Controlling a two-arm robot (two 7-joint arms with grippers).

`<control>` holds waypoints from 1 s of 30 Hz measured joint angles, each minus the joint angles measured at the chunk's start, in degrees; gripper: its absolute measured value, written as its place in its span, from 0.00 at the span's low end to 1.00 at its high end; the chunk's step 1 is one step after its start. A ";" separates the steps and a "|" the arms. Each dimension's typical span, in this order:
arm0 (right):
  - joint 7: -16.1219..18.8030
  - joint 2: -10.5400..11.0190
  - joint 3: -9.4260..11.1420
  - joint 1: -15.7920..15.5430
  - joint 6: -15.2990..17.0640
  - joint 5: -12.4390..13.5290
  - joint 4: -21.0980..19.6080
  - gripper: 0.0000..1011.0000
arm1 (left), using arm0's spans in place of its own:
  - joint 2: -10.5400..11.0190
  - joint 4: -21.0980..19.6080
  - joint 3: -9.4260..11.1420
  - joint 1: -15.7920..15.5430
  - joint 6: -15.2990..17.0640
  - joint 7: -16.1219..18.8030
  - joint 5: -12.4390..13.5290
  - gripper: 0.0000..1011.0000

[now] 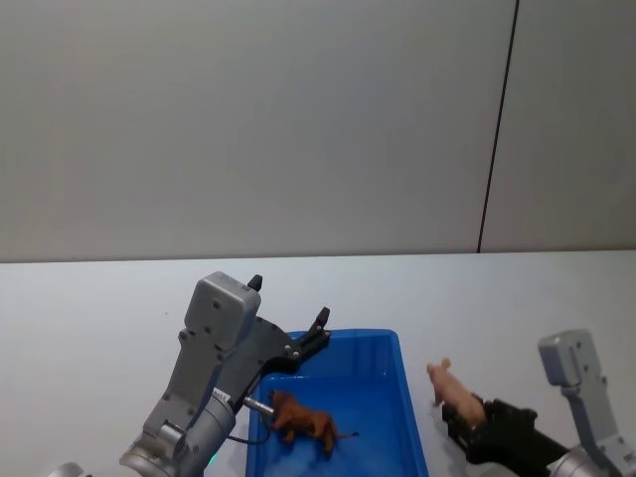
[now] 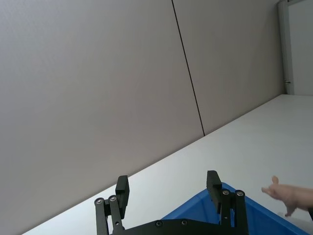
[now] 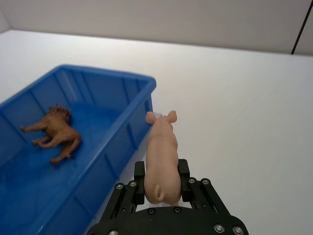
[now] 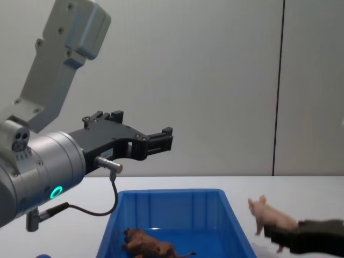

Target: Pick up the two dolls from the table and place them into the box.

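The right claw (image 3: 161, 172) pinches the pig (image 3: 160, 142) just outside the box (image 3: 113, 73) holding the lion (image 3: 55, 131); the left claw (image 2: 167, 182) hovers spread above it. Released early, the pig may clip the box's edge and fall outside.

The left claw (image 2: 167, 185) hangs raised on its bent arm, both fingers wide apart and holding nothing. The right claw (image 3: 161, 171) reaches forward low, its fingers pressed on the pig (image 3: 160, 137).
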 joint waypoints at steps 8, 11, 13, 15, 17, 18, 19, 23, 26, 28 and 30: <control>-0.49 0.22 0.55 0.12 -2.36 0.65 -3.56 0.38 | 0.00 0.00 0.00 0.00 0.00 0.00 0.00 0.99; 0.34 0.23 0.65 0.50 -2.53 1.20 -4.74 0.38 | 0.00 0.00 0.00 0.00 0.00 0.00 0.00 0.99; 0.87 0.20 0.68 0.74 -2.52 1.42 -5.11 0.38 | 0.00 0.00 0.00 0.00 0.00 0.00 0.00 0.99; 1.73 0.06 0.68 1.14 -2.32 1.66 -5.74 0.38 | 0.00 0.00 0.00 0.00 0.00 0.00 0.00 0.99; 2.52 -0.10 0.62 1.52 -1.99 1.79 -6.05 0.38 | 0.00 0.00 0.00 0.00 0.00 0.00 0.00 0.99; 3.31 -0.29 0.51 1.88 -1.57 1.84 -6.24 0.38 | 0.00 0.00 0.00 0.00 0.00 0.00 0.00 0.99; 3.65 -0.39 0.43 2.07 -1.36 1.84 -6.31 0.38 | 0.00 0.00 0.00 0.00 0.00 0.00 0.00 0.99; 5.32 -1.09 -0.10 3.10 0.15 1.85 -6.44 0.38 | 0.00 0.00 0.00 0.00 0.00 0.00 0.00 0.99; 6.28 -1.75 -0.61 3.90 1.32 1.80 -6.34 0.38 | 0.00 0.00 0.00 0.00 0.00 0.00 0.00 0.99; 6.98 -2.27 -1.04 4.44 2.31 1.68 -5.99 0.42 | 0.00 0.00 0.00 0.00 0.00 0.00 0.00 0.99; 7.55 -2.72 -1.42 4.87 3.05 1.61 -5.60 0.46 | 0.00 0.00 0.00 0.00 0.00 0.00 0.00 0.99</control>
